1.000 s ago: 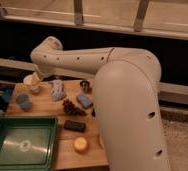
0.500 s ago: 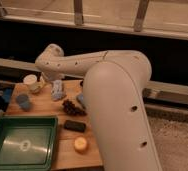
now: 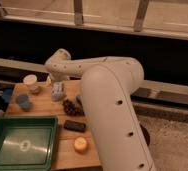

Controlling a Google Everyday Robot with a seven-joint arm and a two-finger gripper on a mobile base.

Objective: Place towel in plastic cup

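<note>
The plastic cup (image 3: 31, 82), pale and upright, stands at the back left of the wooden table (image 3: 47, 107). My gripper (image 3: 60, 79) hangs over the table just right of the cup, pointing down, close to the board. A pale bluish-white shape sits at its tip. I cannot tell whether that is the towel or part of the gripper. My large white arm (image 3: 109, 100) fills the right side and hides the table behind it.
A blue bowl (image 3: 23, 101) and a blue object (image 3: 7, 94) lie at the left. A brown cluster (image 3: 72, 106), a dark block (image 3: 74, 125) and a yellow round thing (image 3: 80, 144) lie near the middle. A green tray (image 3: 22, 145) fills the front left.
The arm's big link has swung left and closer, now covering the bluish object that lay right of the gripper. The gripper has moved down and to the right.
</note>
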